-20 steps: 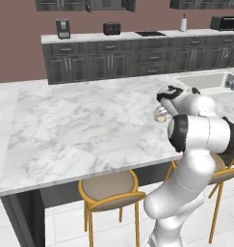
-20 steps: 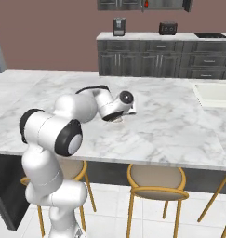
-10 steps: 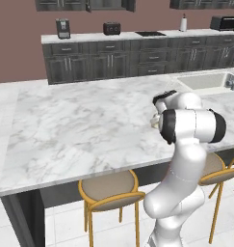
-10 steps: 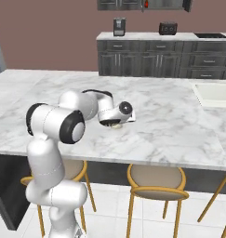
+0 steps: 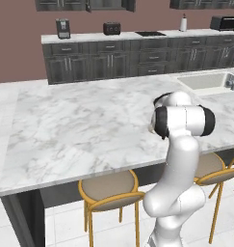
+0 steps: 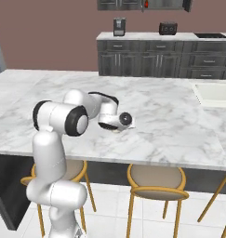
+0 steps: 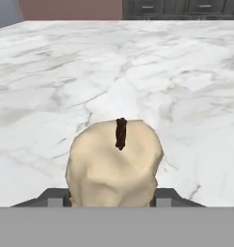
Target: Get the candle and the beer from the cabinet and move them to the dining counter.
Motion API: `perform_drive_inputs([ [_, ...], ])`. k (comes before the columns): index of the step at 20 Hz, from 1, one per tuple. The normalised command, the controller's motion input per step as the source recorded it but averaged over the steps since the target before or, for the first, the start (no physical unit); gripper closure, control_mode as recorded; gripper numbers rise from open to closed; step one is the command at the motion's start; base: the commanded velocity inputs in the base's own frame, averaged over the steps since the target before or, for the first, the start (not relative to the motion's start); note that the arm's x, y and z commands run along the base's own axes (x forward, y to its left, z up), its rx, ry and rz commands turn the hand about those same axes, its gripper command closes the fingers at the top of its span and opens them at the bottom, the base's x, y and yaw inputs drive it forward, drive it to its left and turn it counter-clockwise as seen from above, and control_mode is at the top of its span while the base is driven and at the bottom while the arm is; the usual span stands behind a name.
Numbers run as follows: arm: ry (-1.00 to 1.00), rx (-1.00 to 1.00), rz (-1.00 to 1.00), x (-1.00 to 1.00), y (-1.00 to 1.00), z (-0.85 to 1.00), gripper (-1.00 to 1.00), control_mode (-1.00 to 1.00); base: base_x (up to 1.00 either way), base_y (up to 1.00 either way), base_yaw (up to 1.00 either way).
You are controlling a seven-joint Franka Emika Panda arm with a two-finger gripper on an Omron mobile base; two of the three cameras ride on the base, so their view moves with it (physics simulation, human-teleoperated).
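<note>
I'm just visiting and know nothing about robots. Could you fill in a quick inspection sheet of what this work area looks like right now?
Surface: dining counter, white veined marble, sink at its far end.
Job's things: candle, cream, dark wick, held between the jaws above the marble.
Clutter: nothing seen.
Grippers: gripper low over the counter, shut on the candle.
Cables: nothing seen.
Surroundings: stools below; wall counter with toaster, coffee machine; cabinet above.

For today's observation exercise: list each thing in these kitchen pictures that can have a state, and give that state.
candle: unlit, held between the fingers.
gripper: shut on the candle, low over the dining counter.
cabinet: open.
stools: tucked under the dining counter's edge.
</note>
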Motion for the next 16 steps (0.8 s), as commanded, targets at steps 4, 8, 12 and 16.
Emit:
perform_drive_inputs([
  [4,0.0,0.0,0.0,0.13,0.0,-0.27,1.0,-1.0,0.0,0.0,0.0],
  [8,0.0,0.0,0.0,0.04,0.0,-0.13,1.0,-1.0,0.0,0.0,0.0],
  [12,0.0,0.0,0.0,0.06,0.0,-0.09,1.0,-1.0,0.0,0.0,0.0],
  [16,0.0,0.0,0.0,0.08,0.0,-0.15,1.0,-1.0,0.0,0.0,0.0],
])
